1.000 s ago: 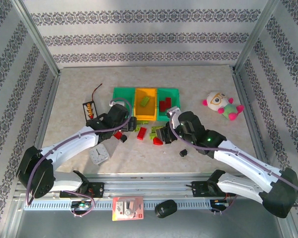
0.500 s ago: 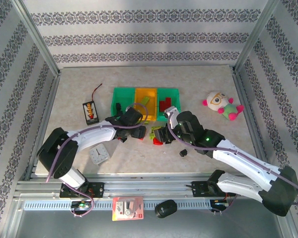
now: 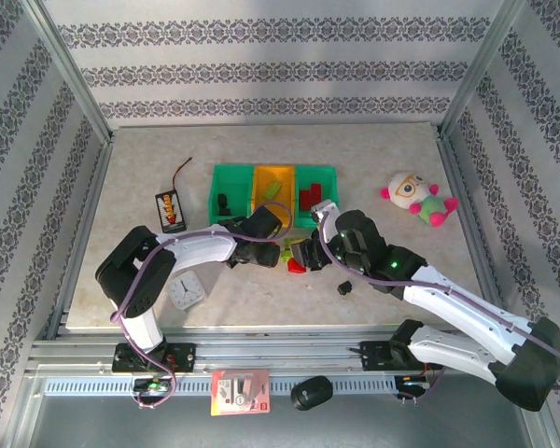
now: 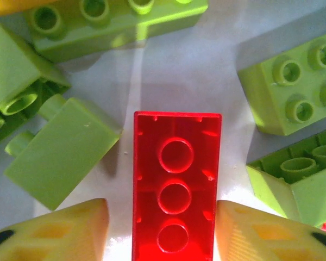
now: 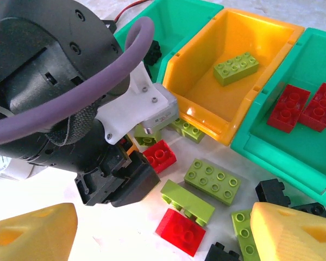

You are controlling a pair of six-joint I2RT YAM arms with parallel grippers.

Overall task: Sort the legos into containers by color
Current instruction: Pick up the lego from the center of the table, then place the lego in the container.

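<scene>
Left wrist view: the left pincer (image 4: 160,206) straddles an upturned red plastic lego brick (image 4: 175,179) on the desk (image 4: 190,70), jaws part-open and not yet gripping, apparently squared to pinch its long sides. Lime green plastic bricks (image 4: 60,157) crowd both flanks and could snag. Farther off, the right pincer (image 5: 163,217) hangs wide open and empty before the teal-green plastic bin (image 5: 277,157) of red bricks.

containers (image 3: 216,187) in a row — teal, orange, teal | black, lime, red legos (image 3: 308,196) inside | left gripper (image 3: 276,248) and right gripper (image 3: 305,254) over loose pile | stray black brick (image 3: 345,287) near right arm (image 3: 429,289)
</scene>
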